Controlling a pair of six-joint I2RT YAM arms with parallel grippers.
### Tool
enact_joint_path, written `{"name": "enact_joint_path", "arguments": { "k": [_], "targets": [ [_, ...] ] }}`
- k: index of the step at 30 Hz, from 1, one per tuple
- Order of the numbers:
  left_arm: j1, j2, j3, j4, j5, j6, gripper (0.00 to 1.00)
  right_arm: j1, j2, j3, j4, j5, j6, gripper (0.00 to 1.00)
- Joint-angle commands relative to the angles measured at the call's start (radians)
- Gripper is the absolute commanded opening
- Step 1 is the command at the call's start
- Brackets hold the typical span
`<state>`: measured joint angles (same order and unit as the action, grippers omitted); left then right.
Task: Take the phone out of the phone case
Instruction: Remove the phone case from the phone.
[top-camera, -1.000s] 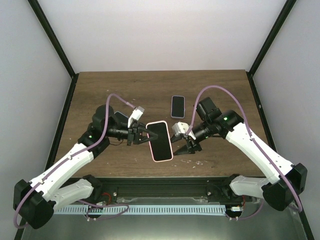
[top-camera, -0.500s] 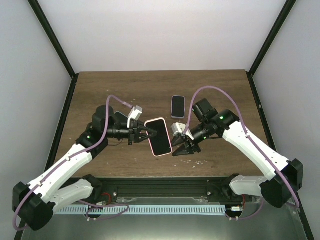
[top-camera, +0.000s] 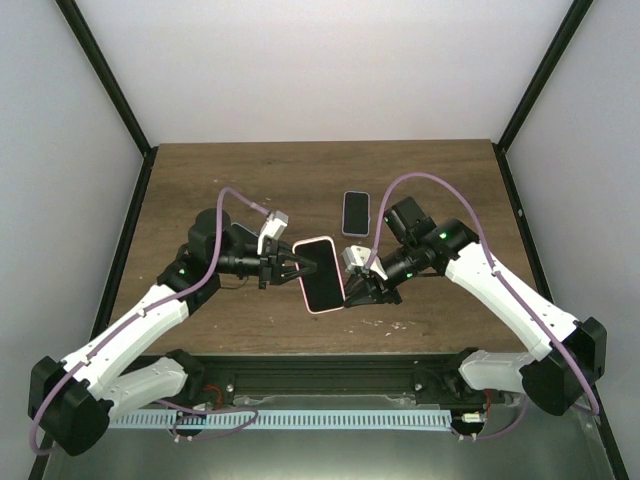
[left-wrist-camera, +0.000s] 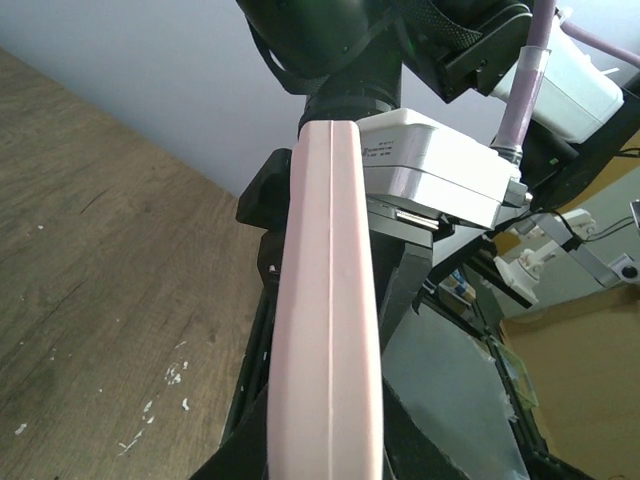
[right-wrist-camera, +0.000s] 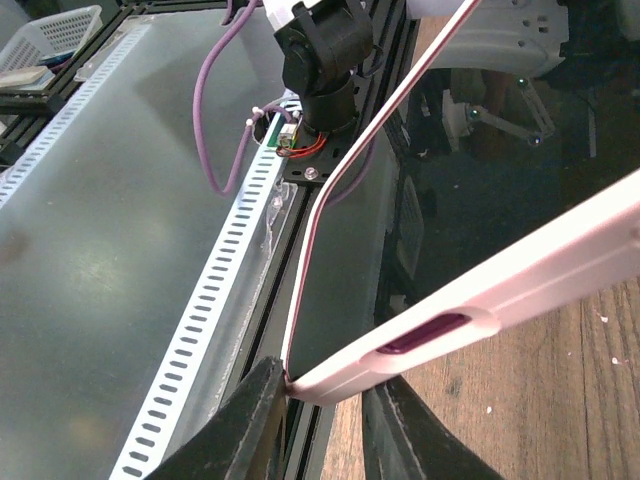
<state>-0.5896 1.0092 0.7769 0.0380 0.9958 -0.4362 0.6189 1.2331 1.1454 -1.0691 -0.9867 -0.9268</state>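
From above, the pink phone case (top-camera: 326, 311) hangs off the surface (top-camera: 430, 190), right between the two arms, with the phone (top-camera: 320, 275) seated inside it, dark screen up. Its long axis runs far to near, slightly slanted. The left tool (top-camera: 287, 268) comes in from the left and is clenched on the case's left long edge. The right tool (top-camera: 357, 290) sits against the opposite long edge, down by the near corner. Both arms are right at it, one per side. A second phone (top-camera: 355, 212) lies flat farther back, well apart.

Over to the left wrist: the case's pink side wall (left-wrist-camera: 328, 330) shoots straight up the middle, edge-on, pinched at the bottom of the view, with the other arm's hardware just behind it.

Now the right wrist: the case's near corner (right-wrist-camera: 300, 385) sits between the two fingers (right-wrist-camera: 245, 425), the left one touching it. Whether they actually bite down, I can't tell from here.

My read: the peel turns on that corner, with the left side acting as the anchor.
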Motion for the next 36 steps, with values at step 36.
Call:
{"name": "enact_joint_path", "arguments": {
  "k": [36],
  "targets": [
    [-0.066, 0.036, -0.134, 0.397, 0.014, -0.393, 0.00, 0.046, -0.054, 0.026, 0.632, 0.214, 0.584, 0.40]
  ]
}}
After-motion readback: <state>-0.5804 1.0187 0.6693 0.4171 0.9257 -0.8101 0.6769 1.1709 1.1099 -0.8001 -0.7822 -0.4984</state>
